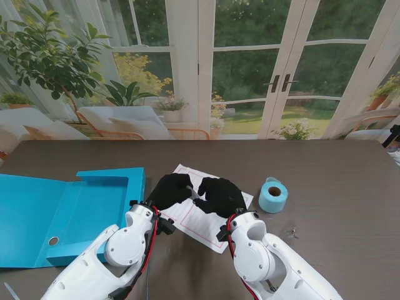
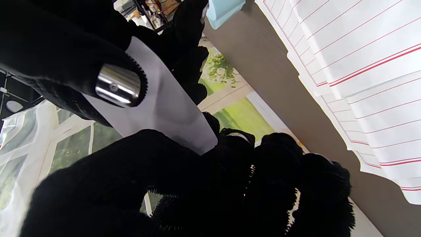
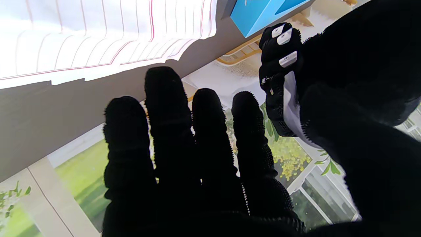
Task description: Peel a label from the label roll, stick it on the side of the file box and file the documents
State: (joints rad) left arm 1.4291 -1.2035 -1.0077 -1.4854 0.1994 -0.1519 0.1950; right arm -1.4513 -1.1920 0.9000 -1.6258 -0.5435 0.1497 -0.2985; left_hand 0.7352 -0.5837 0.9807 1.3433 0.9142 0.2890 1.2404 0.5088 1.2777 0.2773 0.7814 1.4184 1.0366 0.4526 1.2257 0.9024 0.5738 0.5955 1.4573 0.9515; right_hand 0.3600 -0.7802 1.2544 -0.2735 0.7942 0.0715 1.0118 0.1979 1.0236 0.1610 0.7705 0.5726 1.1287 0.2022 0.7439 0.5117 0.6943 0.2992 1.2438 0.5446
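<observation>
While both gloved hands meet mid-frame over the documents (image 1: 206, 215), the left hand (image 1: 170, 190) pinches a label (image 2: 164, 105), the right hand (image 1: 220, 195) released, fingers (image 3: 167, 108) spread, roll (image 1: 273, 195) right.

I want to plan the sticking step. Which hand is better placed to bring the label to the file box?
Probably the left hand. It pinches the label, and the file box lies on its side of the table. The right hand has fingers spread, holding nothing.

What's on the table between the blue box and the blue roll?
The lined documents, with both black hands over them, seen from the stand view.
</observation>
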